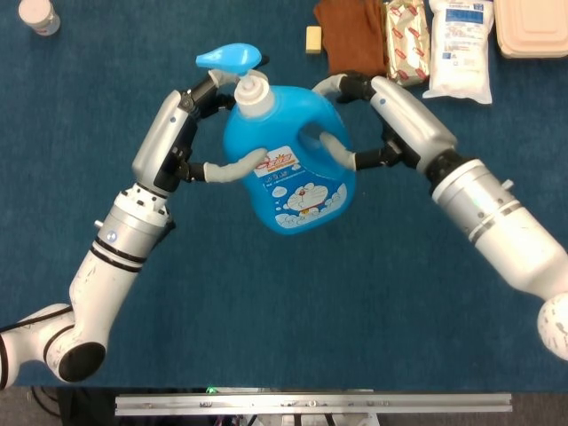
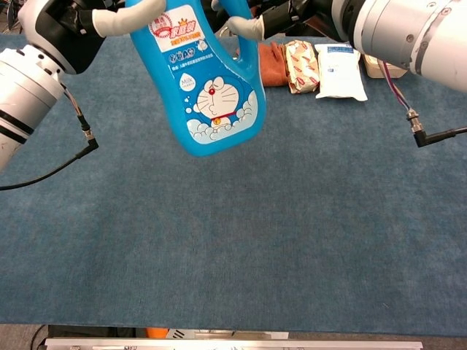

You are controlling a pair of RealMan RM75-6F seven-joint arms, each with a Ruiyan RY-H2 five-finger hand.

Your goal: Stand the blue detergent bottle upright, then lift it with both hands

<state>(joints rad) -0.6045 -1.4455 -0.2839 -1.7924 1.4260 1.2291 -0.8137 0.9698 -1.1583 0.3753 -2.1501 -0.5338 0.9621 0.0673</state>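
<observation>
The blue detergent bottle (image 1: pixel 288 160) hangs upright in the air above the blue table, its white neck and light-blue pump head on top; the chest view shows its cartoon label (image 2: pixel 211 95) well off the cloth. My left hand (image 1: pixel 200 133) grips the bottle's left side, one finger across the label and others behind the neck. From the right, my right hand (image 1: pixel 364 120) holds the handle side, with a finger reaching into the handle hole and others curling over the shoulder. In the chest view both hands are cut off at the top edge.
Along the table's far edge lie a brown cloth (image 1: pixel 351 35), a snack packet (image 1: pixel 406 40), a white pouch (image 1: pixel 460 44) and a beige lunch box (image 1: pixel 531 27). A small yellow block (image 1: pixel 312 39) and a white jar (image 1: pixel 40 15) sit farther left.
</observation>
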